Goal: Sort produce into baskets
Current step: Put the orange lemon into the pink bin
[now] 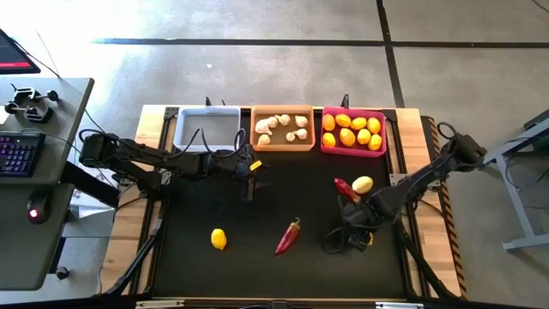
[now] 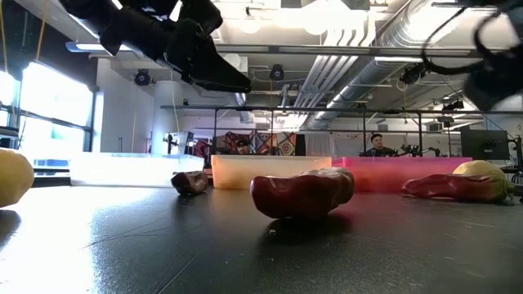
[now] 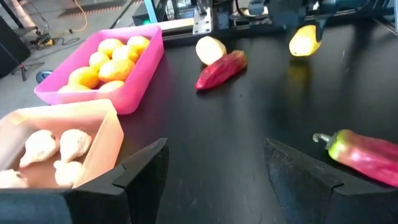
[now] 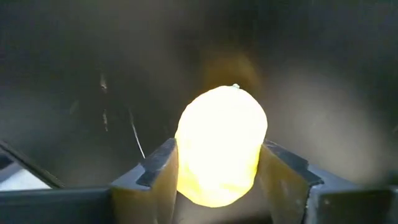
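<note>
Three baskets point(image 1: 207, 129): shallow plastic — white, orange, pink, at mat's far edge.
Right gripper point(image 4: 217, 171): fingers clasp smooth oval lemon point(image 4: 221, 146) — seen not only from its wrist.
Left gripper point(image 3: 214, 177): spread wide, holding nothing, near orange basket.

we see three shallow baskets in a row at the mat's far edge: the white basket point(image 1: 207, 127) empty, the orange basket point(image 1: 282, 128) holding knobbly white garlic point(image 1: 283, 127), the pink basket point(image 1: 352, 131) full of yellow lemons point(image 1: 352, 132). loose on the black mat lie a lemon point(image 1: 219, 239), a dark red chili point(image 1: 288, 237), and another chili point(image 1: 343, 186) touching a pale potato point(image 1: 363, 184). one more lemon point(image 4: 219, 145) sits between dark fingers point(image 4: 281, 174).
</note>
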